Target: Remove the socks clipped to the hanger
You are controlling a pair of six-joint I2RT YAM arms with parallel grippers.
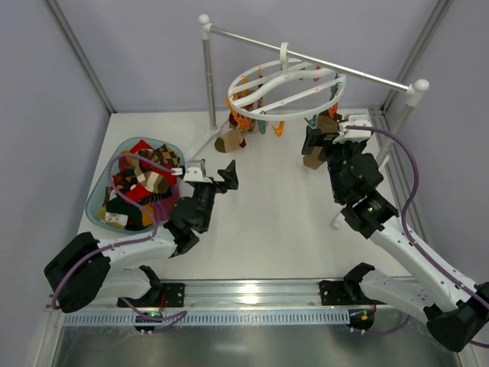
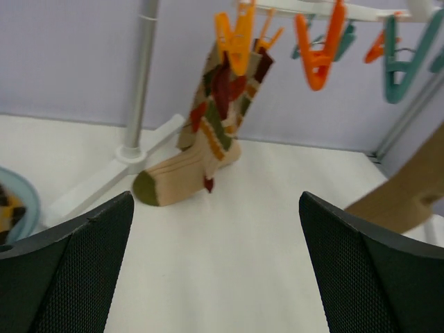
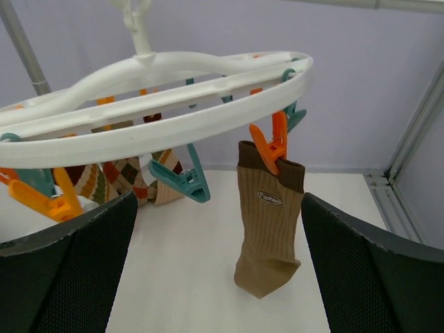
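From above, the hanger [image 1: 286, 92] hangs on the rail stand [image 1: 208, 69] over the far edge of the tabletop [image 1: 267, 222]. I count at least three socks clipped to it: more than one checked sock [image 1: 229, 140] near the middle of the far edge and one tan sock [image 1: 313, 158] toward the far right corner. At the left edge stands one bowl [image 1: 95, 200] with a pile of socks [image 1: 141, 183], red, checked and dark together; their number I cannot tell. So I judge that most of the task is done and at least three socks are left to remove. The left tool [image 1: 221, 182] is between the bowl and the middle of the tabletop, apart from the checked socks. The right tool [image 1: 325, 138] is just beside the tan sock. In the left wrist view, the fingers of the left tool are spread wide with nothing between them. The checked socks are ahead of them, held by orange clips [image 2: 236, 35], and the foot of one seems to rest on the tabletop. Several other clips, orange and teal, hang empty. In the right wrist view, the right tool is also wide and empty. The tan sock hangs straight ahead between its fingers, but not touched, from one orange clip. Checked cloth shows behind the ring; whether it is two socks or more is hidden.
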